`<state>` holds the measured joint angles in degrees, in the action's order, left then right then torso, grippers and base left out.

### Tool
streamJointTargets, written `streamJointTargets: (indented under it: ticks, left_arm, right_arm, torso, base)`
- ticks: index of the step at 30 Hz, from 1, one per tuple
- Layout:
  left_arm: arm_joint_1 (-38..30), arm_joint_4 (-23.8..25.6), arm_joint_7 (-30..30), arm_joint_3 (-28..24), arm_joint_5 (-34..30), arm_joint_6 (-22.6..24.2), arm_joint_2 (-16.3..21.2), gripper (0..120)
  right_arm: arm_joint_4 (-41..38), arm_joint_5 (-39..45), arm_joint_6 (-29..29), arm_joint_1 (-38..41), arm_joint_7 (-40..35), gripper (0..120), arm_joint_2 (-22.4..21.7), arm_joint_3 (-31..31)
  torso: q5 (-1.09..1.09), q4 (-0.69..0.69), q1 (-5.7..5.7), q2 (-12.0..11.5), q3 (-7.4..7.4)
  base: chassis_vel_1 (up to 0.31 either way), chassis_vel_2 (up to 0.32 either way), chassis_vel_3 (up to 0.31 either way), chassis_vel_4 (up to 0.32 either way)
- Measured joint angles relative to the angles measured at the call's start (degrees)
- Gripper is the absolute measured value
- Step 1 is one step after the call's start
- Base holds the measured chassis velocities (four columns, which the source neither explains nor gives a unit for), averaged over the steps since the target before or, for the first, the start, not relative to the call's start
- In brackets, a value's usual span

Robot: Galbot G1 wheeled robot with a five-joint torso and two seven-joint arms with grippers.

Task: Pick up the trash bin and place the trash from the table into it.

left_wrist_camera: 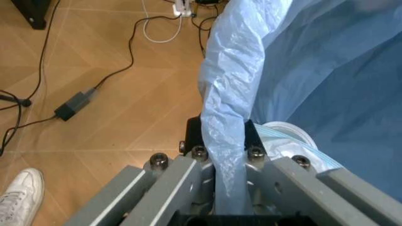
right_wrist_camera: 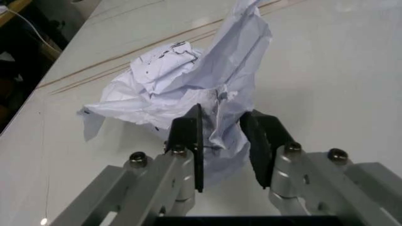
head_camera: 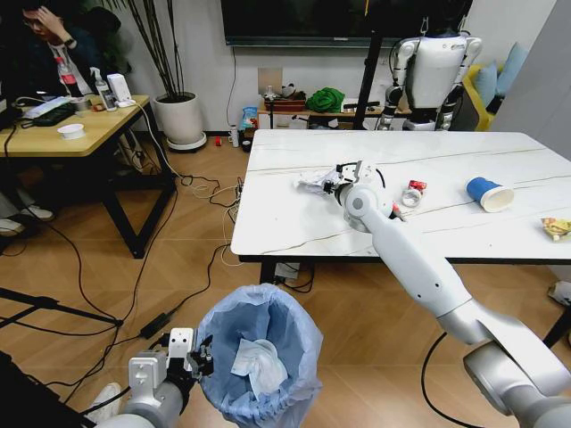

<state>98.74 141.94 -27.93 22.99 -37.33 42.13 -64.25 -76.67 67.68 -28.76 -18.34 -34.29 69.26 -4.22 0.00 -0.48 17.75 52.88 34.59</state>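
The trash bin (head_camera: 259, 357), lined with a light-blue bag, hangs low in front of me with a white tissue (head_camera: 259, 366) inside. My left gripper (head_camera: 192, 352) is shut on its rim. In the left wrist view the fingers (left_wrist_camera: 251, 136) pinch the blue bag (left_wrist_camera: 226, 94). On the white marble table (head_camera: 294, 232), my right gripper (head_camera: 343, 178) is closing on a crumpled white paper (head_camera: 314, 182). The right wrist view shows that paper (right_wrist_camera: 188, 80) between the black pads (right_wrist_camera: 188, 129). A crushed can (head_camera: 413, 192), a blue cup (head_camera: 488, 193) and a yellow wrapper (head_camera: 556, 228) lie further right.
A yellow wooden desk (head_camera: 62, 129) with a seated person stands at the far left. Cables (head_camera: 178, 294) and a power brick (left_wrist_camera: 72, 106) lie on the wooden floor. A white robot (head_camera: 433, 71) and a potted plant (head_camera: 178, 116) stand behind the table.
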Motion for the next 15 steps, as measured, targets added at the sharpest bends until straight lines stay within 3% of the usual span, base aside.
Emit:
streamJointTargets:
  ticks: [5, 11, 15]
  left_arm:
    - [0.0, 0.0, 0.0, 0.1, 0.0, 0.0, 0.0, 0]
    - [0.0, -0.1, 0.0, 0.1, 0.0, 0.0, 0.0, 0]
    - [-0.2, -0.2, 0.0, 0.1, 0.0, 0.0, -0.1, 0]
  right_arm:
    - [-0.9, -0.2, 0.2, -0.7, 0.0, 1, -0.3, 0.2]
    - [-4.5, 1.4, 0.4, -1.8, -0.5, 0, -1.4, 2.5]
    - [-10.1, 3.8, 0.4, -3.4, -1.0, 0, -4.7, 4.0]
  torso:
    - [0.0, 0.0, 0.0, 0.0, 0.0]
    - [0.0, 0.01, 0.0, 0.0, 0.0]
    - [0.01, 0.0, 0.0, 0.0, 0.0]
  base:
    - [0.0, 0.0, 0.0, 0.0]
    - [0.0, 0.0, 0.0, 0.0]
    - [0.0, 0.0, 0.0, 0.0]
